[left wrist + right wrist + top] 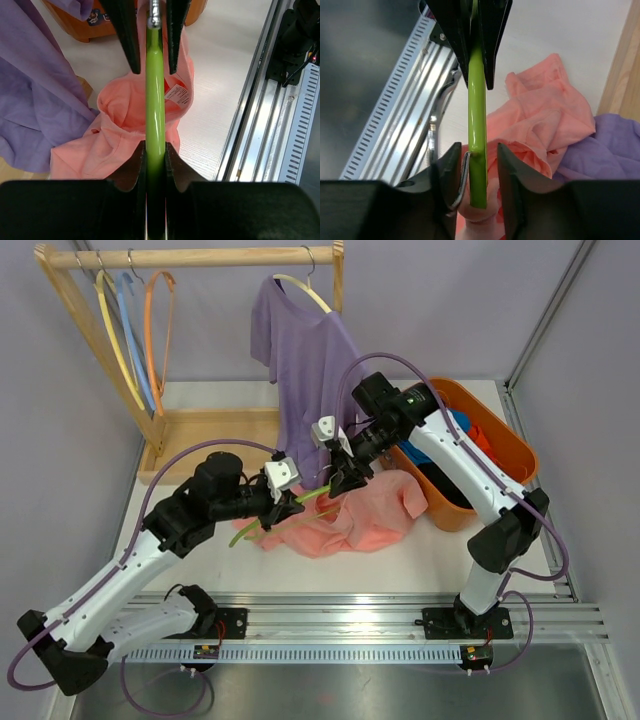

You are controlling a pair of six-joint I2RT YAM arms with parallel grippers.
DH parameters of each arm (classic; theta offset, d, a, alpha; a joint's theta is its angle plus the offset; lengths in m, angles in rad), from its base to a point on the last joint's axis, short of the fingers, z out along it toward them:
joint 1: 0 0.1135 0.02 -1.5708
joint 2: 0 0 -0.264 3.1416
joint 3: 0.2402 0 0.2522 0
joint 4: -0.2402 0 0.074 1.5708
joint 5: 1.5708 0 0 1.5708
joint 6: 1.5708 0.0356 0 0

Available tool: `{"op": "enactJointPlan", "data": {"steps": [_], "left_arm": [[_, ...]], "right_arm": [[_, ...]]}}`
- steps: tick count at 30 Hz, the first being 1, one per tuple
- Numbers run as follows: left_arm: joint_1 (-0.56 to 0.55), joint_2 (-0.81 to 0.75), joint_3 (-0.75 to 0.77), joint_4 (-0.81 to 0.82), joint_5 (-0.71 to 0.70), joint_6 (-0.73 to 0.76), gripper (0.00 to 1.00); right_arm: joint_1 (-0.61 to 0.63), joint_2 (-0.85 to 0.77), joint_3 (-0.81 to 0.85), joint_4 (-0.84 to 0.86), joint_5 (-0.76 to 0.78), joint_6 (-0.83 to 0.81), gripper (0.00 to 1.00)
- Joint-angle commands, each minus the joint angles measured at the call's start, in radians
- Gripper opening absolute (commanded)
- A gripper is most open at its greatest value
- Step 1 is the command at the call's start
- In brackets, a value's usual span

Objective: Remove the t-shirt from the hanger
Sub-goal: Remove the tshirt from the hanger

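Note:
A green hanger is held level well above the table between both arms. My left gripper is shut on its green bar. My right gripper stands open around the other end, where the metal hook rests against one finger and a gap shows on each side of the bar. The pink t-shirt hangs partly from the hanger's right end, its neck label facing up. The visible length of the bar is bare.
A purple t-shirt hangs from the wooden rack, its hem close behind the grippers. Yellow, blue and orange hangers hang at the rack's left. An orange bin of clothes stands at the right.

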Motion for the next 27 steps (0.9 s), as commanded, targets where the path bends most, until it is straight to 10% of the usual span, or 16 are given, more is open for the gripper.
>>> {"op": "enactJointPlan", "data": {"steps": [1,7,20,24,27], "left_arm": [[-0.007,-0.055,-0.017,0.027,0.003,-0.036,0.0],[-0.002,-0.086,-0.03,-0.005,-0.04,-0.128,0.0],[0.305,-0.074,0.008,-0.018,0.212,-0.511,0.0],[0.317,-0.014,0.048,0.013,0.267,-0.636,0.0],[0.317,-0.005,0.039,0.076,0.299,-0.714,0.0]], "right_arm": [[-0.003,0.0,0.054,-0.155,-0.104,0.117,0.43],[-0.078,-0.049,0.071,-0.059,-0.165,0.295,0.64],[-0.191,-0.303,-0.234,0.351,-0.051,0.839,0.68],[-0.067,-0.432,-0.472,0.599,0.195,1.097,0.71],[0.03,-0.532,-0.629,0.862,0.559,1.33,0.99]]}}
